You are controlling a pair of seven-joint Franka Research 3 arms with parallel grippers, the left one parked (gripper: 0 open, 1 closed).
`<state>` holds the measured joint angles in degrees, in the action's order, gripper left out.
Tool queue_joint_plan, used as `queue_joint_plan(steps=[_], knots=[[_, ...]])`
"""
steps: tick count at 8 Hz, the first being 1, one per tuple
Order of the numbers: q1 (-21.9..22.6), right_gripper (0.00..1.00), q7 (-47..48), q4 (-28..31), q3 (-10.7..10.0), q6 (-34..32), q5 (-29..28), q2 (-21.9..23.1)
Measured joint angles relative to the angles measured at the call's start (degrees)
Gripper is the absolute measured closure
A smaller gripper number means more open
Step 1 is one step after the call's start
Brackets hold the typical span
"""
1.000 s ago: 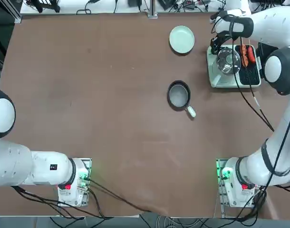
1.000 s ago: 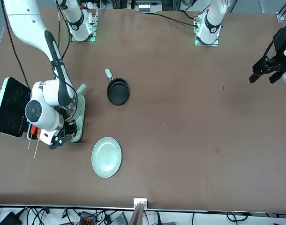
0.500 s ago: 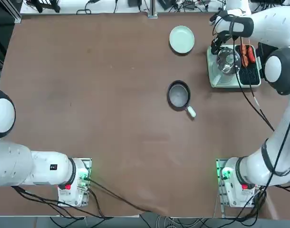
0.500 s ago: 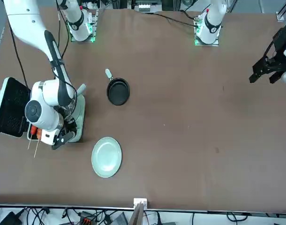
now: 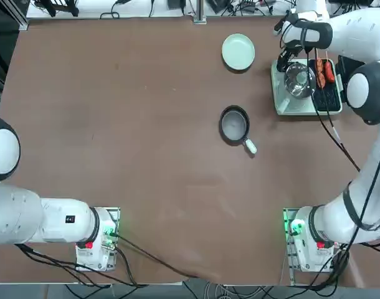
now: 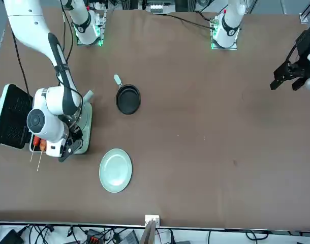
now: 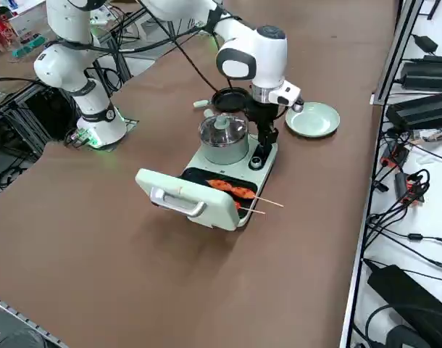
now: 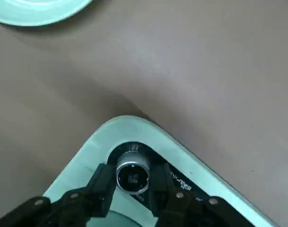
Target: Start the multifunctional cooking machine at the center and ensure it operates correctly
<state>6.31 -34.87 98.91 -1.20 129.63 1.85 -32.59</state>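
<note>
We've just twisted our right jaws (image 8: 131,174), clamped on round silver-and-black knob (image 8: 132,177) | pale green rectangular cooker (image 5: 287,111), 11 o'clock corner | likely starting it

Pale green cooking machine (image 7: 235,169), orange-red skewered food (image 7: 232,189), brown tabletop (image 7: 156,283), white-handled black pan (image 7: 231,99).

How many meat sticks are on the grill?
2: one skewer nearer the steel pot, another beside it, both on the black grill plate. More might be hidden. The right gripper is at the knob.
</note>
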Motion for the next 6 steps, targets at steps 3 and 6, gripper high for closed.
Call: queue_joint_plan(steps=[3, 6], knots=[[0.0, 0.58, -6.4, 0.0, 0.0, -0.2, 0.0, 0.0], [0.0, 0.56, -7.2, 0.0, -0.2, -0.4, -0.5, 0.0]])
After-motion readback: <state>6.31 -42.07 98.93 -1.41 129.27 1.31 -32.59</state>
